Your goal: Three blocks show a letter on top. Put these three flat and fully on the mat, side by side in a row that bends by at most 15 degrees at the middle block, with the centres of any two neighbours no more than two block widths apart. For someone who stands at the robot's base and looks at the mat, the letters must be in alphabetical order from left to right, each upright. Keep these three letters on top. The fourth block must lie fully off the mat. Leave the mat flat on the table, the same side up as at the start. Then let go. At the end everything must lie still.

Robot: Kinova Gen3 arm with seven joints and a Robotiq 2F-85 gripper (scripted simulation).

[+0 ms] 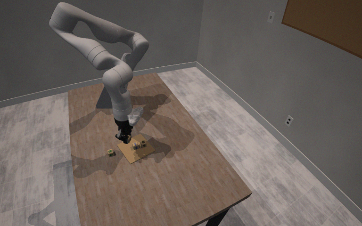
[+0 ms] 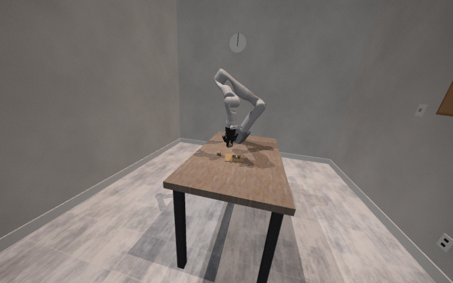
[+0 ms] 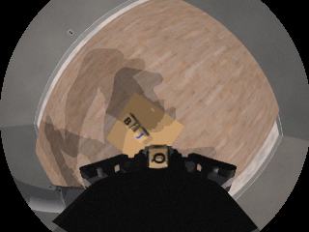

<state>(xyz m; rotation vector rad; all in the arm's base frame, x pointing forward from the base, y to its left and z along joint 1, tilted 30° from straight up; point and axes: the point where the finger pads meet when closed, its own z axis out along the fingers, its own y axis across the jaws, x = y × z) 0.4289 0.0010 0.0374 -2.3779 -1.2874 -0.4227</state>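
nearest the desk's (image 1: 160, 191) (image 2: 230, 183) (image 3: 203, 63) front end, the mat (image 1: 130, 157) (image 2: 228, 160) (image 3: 170, 128) lies flat, carrying the blue j block (image 1: 135, 145) (image 2: 233, 156) (image 3: 140, 136) and, just beside it, the black b block (image 1: 143, 143) (image 2: 239, 157) (image 3: 128, 121). a green-marked block (image 1: 110, 152) (image 2: 218, 153) sits off the mat. a bit farther, the pincer (image 1: 126, 140) (image 2: 229, 145) (image 3: 158, 152) is raised, clamped on a block with a round letter (image 1: 129, 138) (image 2: 230, 145) (image 3: 157, 158), maybe q. the wall clock (image 2: 238, 42) is farthest.
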